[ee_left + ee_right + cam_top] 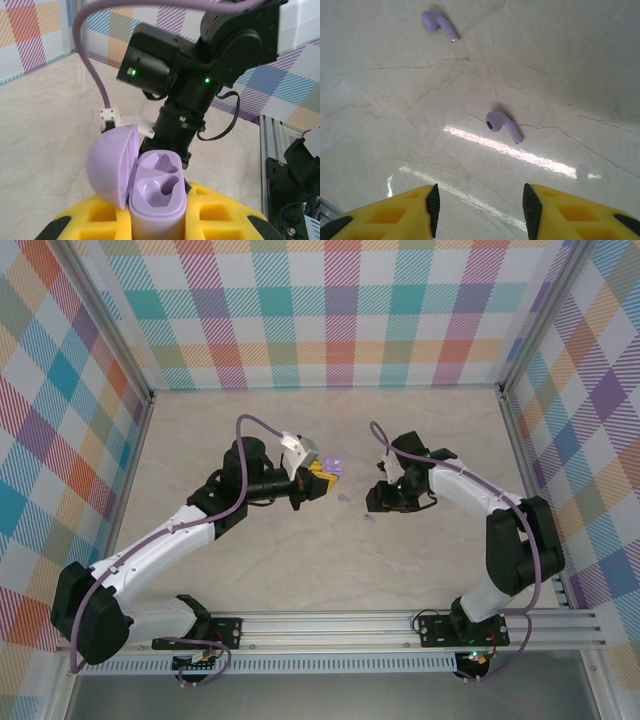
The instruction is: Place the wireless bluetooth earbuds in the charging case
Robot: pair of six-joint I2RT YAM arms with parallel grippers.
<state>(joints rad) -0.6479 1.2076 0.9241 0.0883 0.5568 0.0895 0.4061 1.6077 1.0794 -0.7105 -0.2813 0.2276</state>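
Observation:
My left gripper is shut on a lilac charging case, held upright with its lid swung open to the left and both sockets bare. From above, the case sits off the table at the left gripper. Two lilac earbuds lie on the marble: one just ahead of my open right gripper, the other farther off to the left. In the top view these earbuds lie between the arms, by the right gripper. The pink earbuds are out of view.
The right arm's black wrist hangs close in front of the held case. Checked walls close in the marble table on three sides, and an aluminium rail runs along the near edge.

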